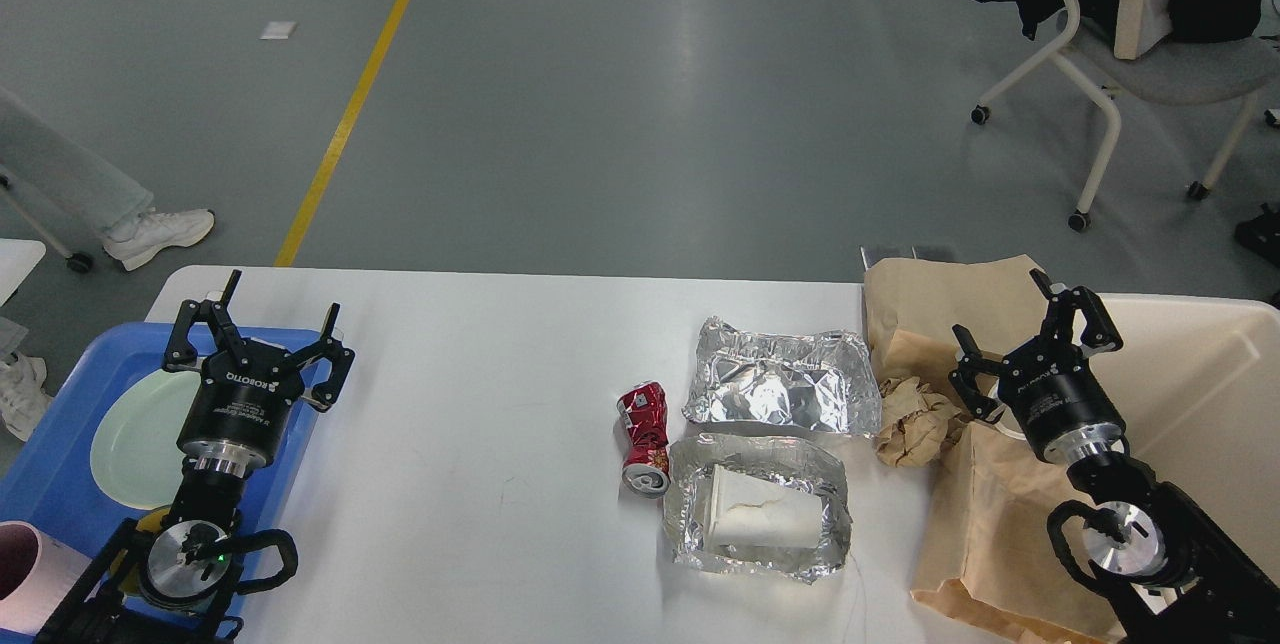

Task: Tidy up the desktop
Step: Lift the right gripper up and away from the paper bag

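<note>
The desktop (480, 444), a large white tabletop with rounded corners, fills the lower half of the head view; its long axis runs left to right across the frame, its far edge lying nearly level against the grey floor (600, 74), and its near edge passes out of view at the bottom. At its left end sits a blue tray (50, 484) holding a pale green plate (130, 444), with a pink cup (25, 574) at the tray's near corner. The left gripper (262, 329) hovers over the tray's right side, its two fingers spread wide and holding nothing. Right of the tabletop's middle lies a crushed red can (645, 436), its long axis running near to far with its open end toward the robot. Just beside the can on the right are two foil containers: the farther one (780, 384) is crumpled, and the nearer one (757, 507) holds a flattened white paper cup (765, 514). A wad of brown paper (915, 421) lies next to the farther foil, resting against a brown paper bag (960, 534) that drapes over the table's right end. A cream bin (1200, 394) stands beyond the bag on the right. The right gripper (1025, 329) hovers above the bag, fingers spread apart, empty. A wheeled chair (1130, 44) stands on the floor at the upper right.
</note>
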You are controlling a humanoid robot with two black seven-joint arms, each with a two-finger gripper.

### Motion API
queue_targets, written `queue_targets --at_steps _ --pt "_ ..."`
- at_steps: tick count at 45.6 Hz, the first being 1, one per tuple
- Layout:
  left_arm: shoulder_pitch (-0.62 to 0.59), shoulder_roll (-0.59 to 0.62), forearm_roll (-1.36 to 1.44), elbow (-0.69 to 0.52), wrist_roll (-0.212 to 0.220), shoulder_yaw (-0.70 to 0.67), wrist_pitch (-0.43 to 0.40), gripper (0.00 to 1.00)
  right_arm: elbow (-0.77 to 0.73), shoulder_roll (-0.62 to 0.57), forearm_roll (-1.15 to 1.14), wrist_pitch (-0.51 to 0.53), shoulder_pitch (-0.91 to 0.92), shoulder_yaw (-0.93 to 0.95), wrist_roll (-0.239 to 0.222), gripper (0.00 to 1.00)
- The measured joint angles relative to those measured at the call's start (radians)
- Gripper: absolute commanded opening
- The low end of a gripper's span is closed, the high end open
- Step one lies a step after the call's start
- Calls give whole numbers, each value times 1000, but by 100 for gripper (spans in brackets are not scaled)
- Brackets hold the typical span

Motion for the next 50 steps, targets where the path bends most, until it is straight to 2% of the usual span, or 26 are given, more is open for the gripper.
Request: queue_targets --at_steps 17,25,35,44,50 --pt "0 0 0 0 0 0 0 96 -3 -1 -2 -17 7 -1 -17 100" --pt "0 0 0 0 0 0 0 96 -3 -4 -2 -46 18 4 -51 100" --pt "0 0 0 0 -1 0 0 96 3 -7 -1 -49 32 7 -52 100" --pt "0 0 0 0 -1 0 0 96 2 -95 -2 -43 86 -8 -46 100" --pt "0 0 0 0 -1 0 0 96 0 -208 14 -41 182 -171 -46 100"
